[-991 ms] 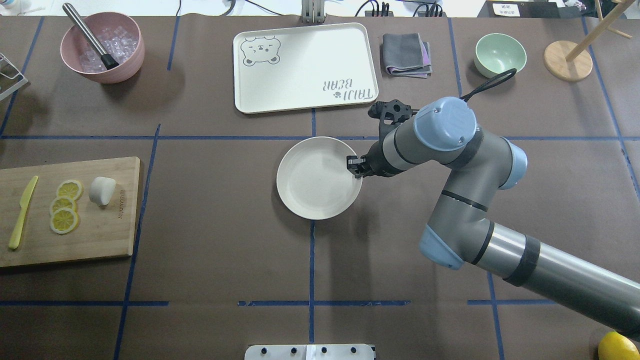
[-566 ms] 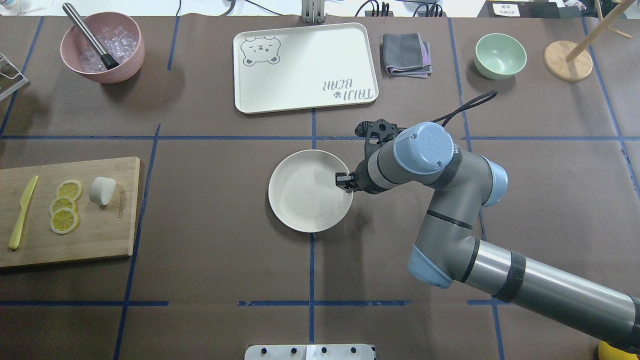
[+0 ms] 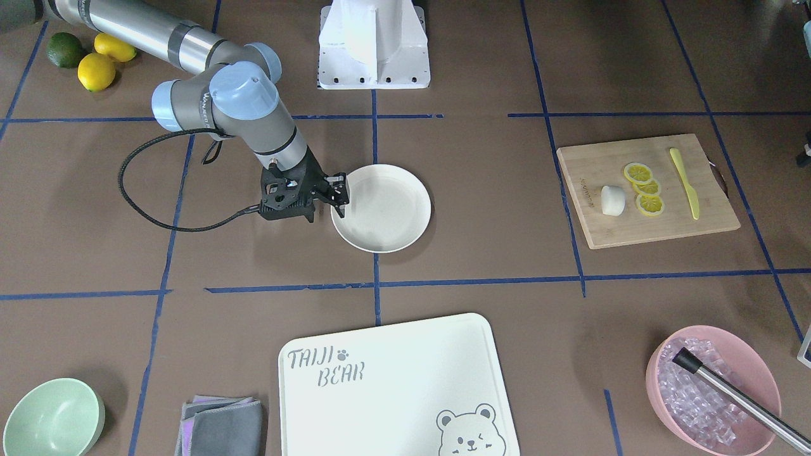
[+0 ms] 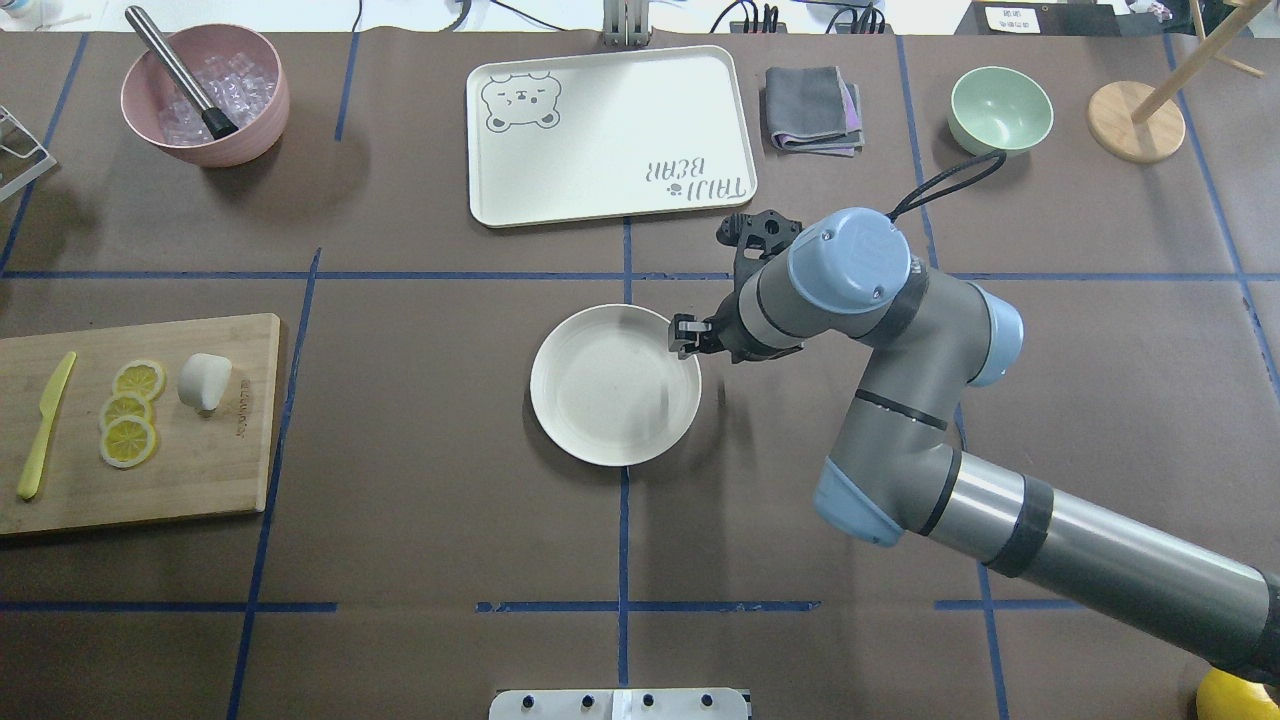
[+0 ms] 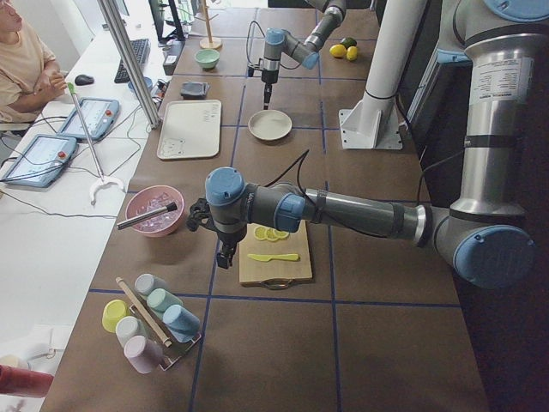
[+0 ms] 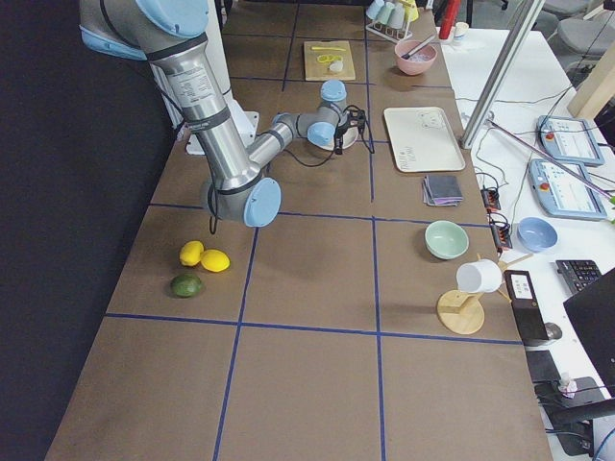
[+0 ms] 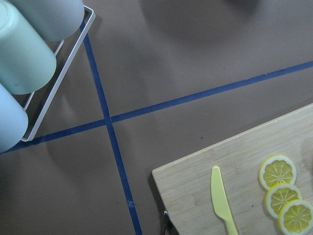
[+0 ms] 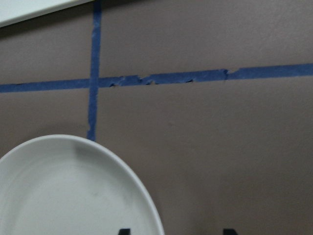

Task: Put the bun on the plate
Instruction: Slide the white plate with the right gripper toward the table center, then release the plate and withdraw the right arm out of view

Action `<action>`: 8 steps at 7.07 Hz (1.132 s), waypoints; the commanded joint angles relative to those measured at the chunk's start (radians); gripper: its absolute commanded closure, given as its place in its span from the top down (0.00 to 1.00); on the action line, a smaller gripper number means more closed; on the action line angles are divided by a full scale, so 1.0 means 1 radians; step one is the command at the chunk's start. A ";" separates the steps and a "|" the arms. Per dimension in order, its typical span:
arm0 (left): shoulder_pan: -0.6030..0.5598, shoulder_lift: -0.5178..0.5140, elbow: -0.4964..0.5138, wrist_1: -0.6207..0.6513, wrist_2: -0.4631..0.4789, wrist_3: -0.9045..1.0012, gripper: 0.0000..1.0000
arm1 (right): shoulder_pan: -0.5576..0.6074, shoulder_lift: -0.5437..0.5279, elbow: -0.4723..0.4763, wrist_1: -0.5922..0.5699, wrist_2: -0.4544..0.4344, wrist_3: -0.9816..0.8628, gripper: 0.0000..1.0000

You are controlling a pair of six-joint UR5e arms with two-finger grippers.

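Note:
The bun (image 4: 205, 380) (image 3: 612, 200) is a small white lump lying on the wooden cutting board (image 4: 200, 470) at the table's left, beside three lemon slices (image 4: 130, 412). The cream plate (image 4: 600, 400) (image 3: 386, 218) (image 8: 63, 196) sits flat at the table's centre. My right gripper (image 4: 685, 335) (image 3: 340, 192) hovers at the plate's right rim. It is open: in the right wrist view its fingertips (image 8: 123, 231) stand wide apart with the rim between them. My left gripper (image 5: 225, 255) hangs over the table near the board's knife end. I cannot tell whether it is open or shut.
A bear-print tray (image 4: 610, 135), a folded grey cloth (image 4: 812, 108) and a mint bowl (image 4: 1000, 110) line the far side. A pink bowl of ice (image 4: 205, 95) holds a metal tool. A yellow knife (image 4: 45, 425) lies on the board. A cup rack (image 7: 29, 73) stands beyond the board.
The plate slid left and toward the robot with the right gripper at its rim. Since then the gripper has shifted slightly toward the far side while the plate has barely moved.

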 commanded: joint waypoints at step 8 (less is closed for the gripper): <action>0.045 -0.009 -0.010 0.002 0.008 -0.139 1.00 | 0.825 -0.551 0.049 -0.208 0.431 -1.154 1.00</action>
